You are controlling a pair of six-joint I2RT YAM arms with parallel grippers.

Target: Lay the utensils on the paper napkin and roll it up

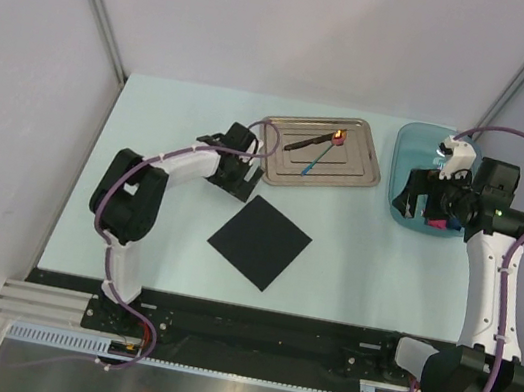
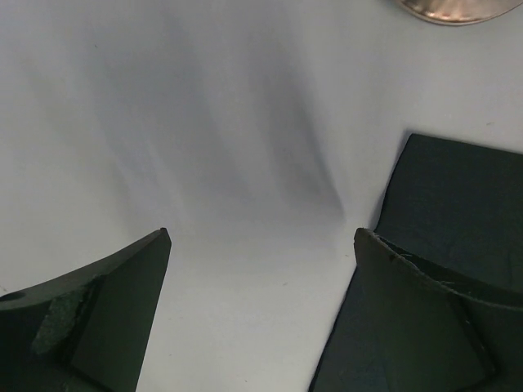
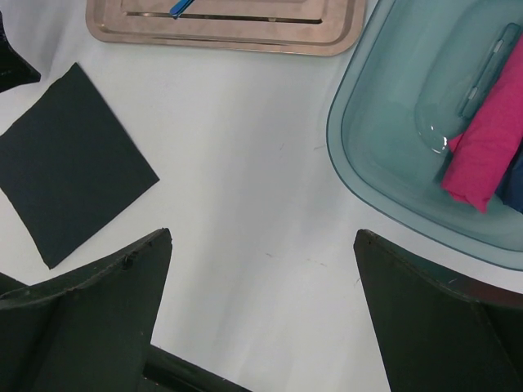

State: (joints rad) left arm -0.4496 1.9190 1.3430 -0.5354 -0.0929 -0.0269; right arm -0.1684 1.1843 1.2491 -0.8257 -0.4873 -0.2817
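Hands: my left hand [image 2: 261,241], right hand [image 3: 261,237] spread, empty | two utensils [image 1: 315,159] on one tray [image 1: 369,170] | one napkin [image 1: 260,241] on desk [image 1: 152,126]

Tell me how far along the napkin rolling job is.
Barely started. Done: the paper napkin lies spread flat. In hand: nothing; left gripper and right gripper are open, empty. Left: the utensils sit on the steel tray; move them onto the napkin, then roll.

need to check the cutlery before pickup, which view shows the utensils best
Top external: both utensils lie whole on the steel tray. Right wrist catches only the blue handle's end; left wrist shows just a tray corner, no utensils.
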